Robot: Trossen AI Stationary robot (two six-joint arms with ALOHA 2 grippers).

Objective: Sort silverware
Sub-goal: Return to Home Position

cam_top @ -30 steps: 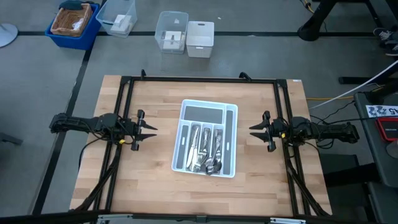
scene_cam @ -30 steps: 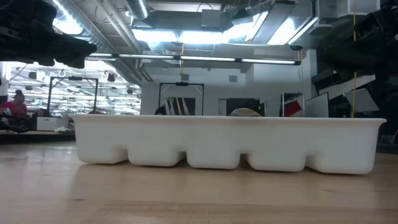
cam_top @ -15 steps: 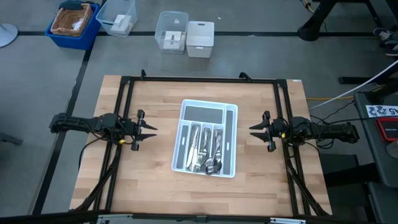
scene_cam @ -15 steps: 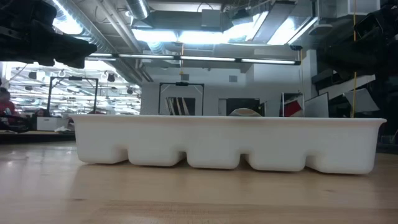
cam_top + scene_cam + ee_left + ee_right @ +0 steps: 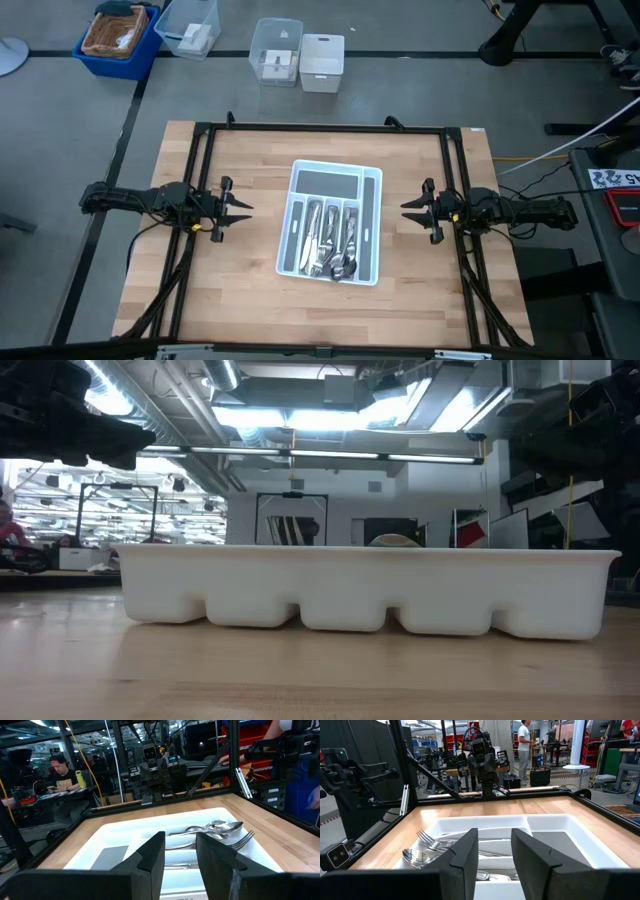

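The left gripper hovers over the table's left side, its dark, flat-faced fingers apart and empty. The right gripper mirrors it on the right, its fingers likewise spread on nothing. Between them, well apart from both, the shiny metal silverware lies lengthwise in the middle slots of a smooth white plastic tray with grey liners and rounded corners, on the pale wood-plank table. A white label right of the table is too small to read.
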